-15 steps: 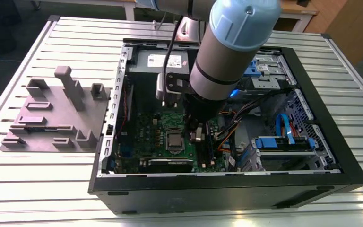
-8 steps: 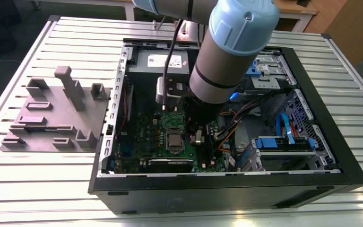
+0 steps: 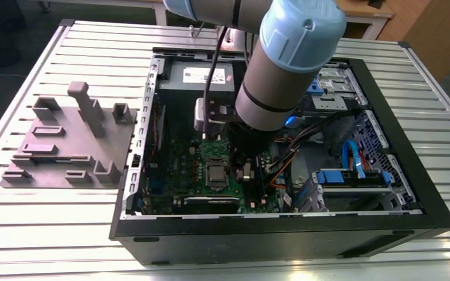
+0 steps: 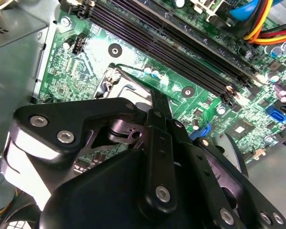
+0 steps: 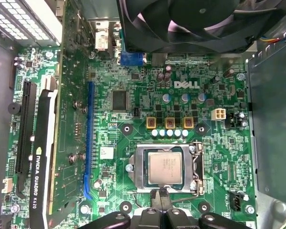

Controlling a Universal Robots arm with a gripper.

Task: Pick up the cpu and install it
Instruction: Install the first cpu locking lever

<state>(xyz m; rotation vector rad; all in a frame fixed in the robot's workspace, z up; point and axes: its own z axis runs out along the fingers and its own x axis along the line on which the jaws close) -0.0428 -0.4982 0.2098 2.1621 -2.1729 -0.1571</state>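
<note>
While the cpu (image 5: 165, 168) is shown seated in the socket (image 5: 196, 164) by the first wrist view, the empty gripper (image 5: 160, 194) is closed beside it.

The silvery square cpu (image 5: 165, 168) lies flat inside the socket frame (image 5: 199, 164).

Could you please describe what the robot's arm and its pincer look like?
The arm is a silver-grey tube with a rounded light-blue joint cap, a thin black band and a black lower section. A black cable runs beside it. The pincer is matte black; in the second wrist view, its flat hinged link plates carry silver screw heads.
</note>
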